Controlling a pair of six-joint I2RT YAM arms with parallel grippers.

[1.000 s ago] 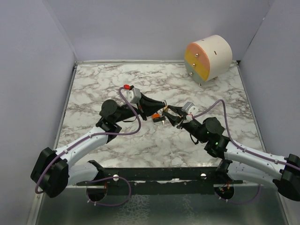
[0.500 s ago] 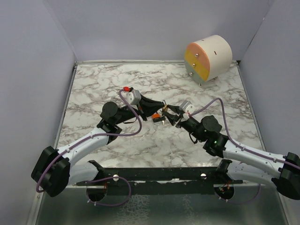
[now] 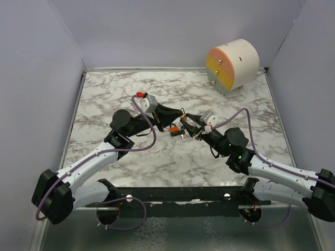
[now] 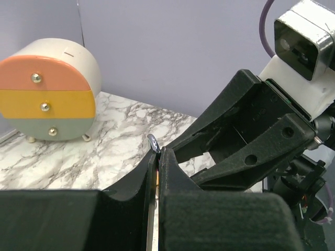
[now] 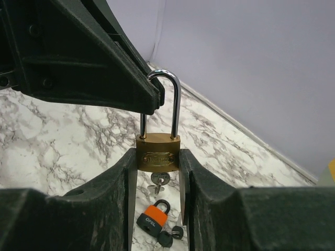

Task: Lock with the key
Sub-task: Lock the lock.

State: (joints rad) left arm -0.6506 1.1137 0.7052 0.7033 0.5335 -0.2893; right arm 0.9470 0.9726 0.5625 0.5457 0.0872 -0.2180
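Brass padlock held upright above the middle of the table, its body clamped between the partly parted fingers of the right gripper, a key hanging from its underside. Left gripper is fully closed, tips touching the shackle's bend. Orange padlock lies on the table below.

Nothing reads clearly: the brass padlock bears an oval stamped mark on its face, too blurred to make out, and the orange padlock on the bench carries illegibly small white lettering.
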